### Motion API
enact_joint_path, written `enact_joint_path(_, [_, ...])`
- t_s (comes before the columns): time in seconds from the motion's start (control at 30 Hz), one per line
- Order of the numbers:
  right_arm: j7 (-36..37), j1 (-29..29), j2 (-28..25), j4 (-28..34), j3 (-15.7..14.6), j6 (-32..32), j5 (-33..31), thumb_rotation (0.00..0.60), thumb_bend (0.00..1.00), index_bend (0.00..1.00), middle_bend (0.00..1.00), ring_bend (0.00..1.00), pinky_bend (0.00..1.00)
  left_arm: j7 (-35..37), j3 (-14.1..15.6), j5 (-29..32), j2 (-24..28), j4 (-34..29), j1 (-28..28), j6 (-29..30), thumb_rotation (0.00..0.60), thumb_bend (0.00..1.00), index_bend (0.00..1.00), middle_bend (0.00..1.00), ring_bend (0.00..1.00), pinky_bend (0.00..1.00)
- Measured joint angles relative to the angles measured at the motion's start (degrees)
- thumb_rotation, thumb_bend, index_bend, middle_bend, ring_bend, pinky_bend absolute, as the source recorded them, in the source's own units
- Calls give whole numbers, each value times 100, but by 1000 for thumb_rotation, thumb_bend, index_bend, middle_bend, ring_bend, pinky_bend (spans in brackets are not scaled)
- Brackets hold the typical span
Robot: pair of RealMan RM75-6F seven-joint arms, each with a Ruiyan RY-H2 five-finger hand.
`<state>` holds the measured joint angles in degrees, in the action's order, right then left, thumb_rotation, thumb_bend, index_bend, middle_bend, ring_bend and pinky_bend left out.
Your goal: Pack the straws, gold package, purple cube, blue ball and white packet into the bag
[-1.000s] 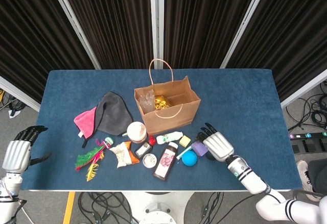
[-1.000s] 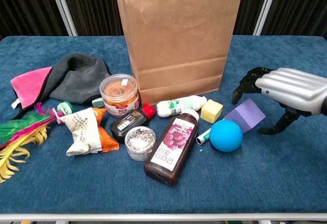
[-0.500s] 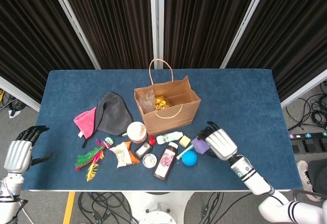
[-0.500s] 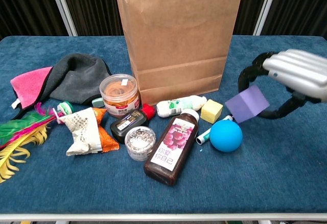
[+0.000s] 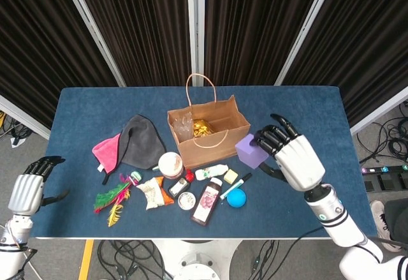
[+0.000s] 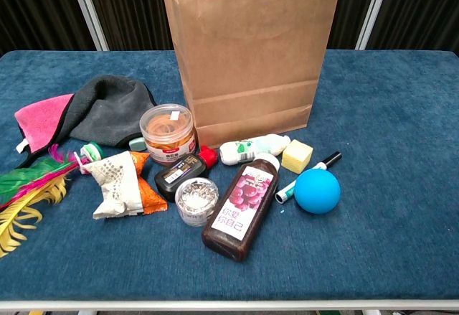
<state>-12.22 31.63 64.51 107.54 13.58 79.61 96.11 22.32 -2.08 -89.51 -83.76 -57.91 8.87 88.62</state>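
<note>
The bag (image 5: 208, 132) stands open mid-table (gold package (image 5: 202, 127) inside). Just right of it, the right hand (image 5: 288, 154) grips the purple cube (image 5: 251, 150) aloft. The blue ball (image 5: 236, 197) lies before the bag. Far left, the left hand (image 5: 29, 186) holds nothing, fingers curled loosely.

Ball (image 6: 317, 191) lies before bag (image 6: 251, 49), right of bottle (image 6: 240, 207).

Blue-topped table (image 5: 299, 111) backed by dark pleated curtains (image 5: 140, 25) with pale metal struts (image 5: 196, 28). Grey floor beside the table; cables (image 5: 389, 143) on it.
</note>
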Motion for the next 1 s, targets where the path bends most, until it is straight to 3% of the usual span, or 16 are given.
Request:
enact_joint_path(0.13, [-415, 402, -26, 136, 617, -156, -445, 600, 193, 576, 455, 315, 174, 27, -20, 39, 29, -30, -2, -12, 600, 190, 303, 342, 222, 270])
enact_joint_path(0.33, [-1023, 1048, 425, -200, 953, -746, -1388, 600, 194, 576, 455, 314, 172, 78, -72, 108, 61, -20, 7, -54, 600, 190, 304, 342, 222, 270])
enact_joint_path(0.63, [-1400, 1838, 1416, -1343, 1021, -1575, -2521, 600, 187, 565, 437, 307, 164, 102, -164, 100, 30, 22, 132, -70, 600, 189, 303, 342, 222, 270])
enact_joint_path(0.87, [-1297, 2054, 1572, -1575, 928, -1876, -2732, 600, 70, 356, 299, 153, 81, 169, -154, 136, 11, 86, 128, -115, 600, 189, 303, 342, 222, 270])
enact_joint_path(1.0, [-1232, 2058, 1497, -1532, 891, -1871, -2743, 600, 52, 308, 270, 130, 70, 195, -134, 142, 2, 106, 116, -125, 600, 189, 303, 342, 222, 270])
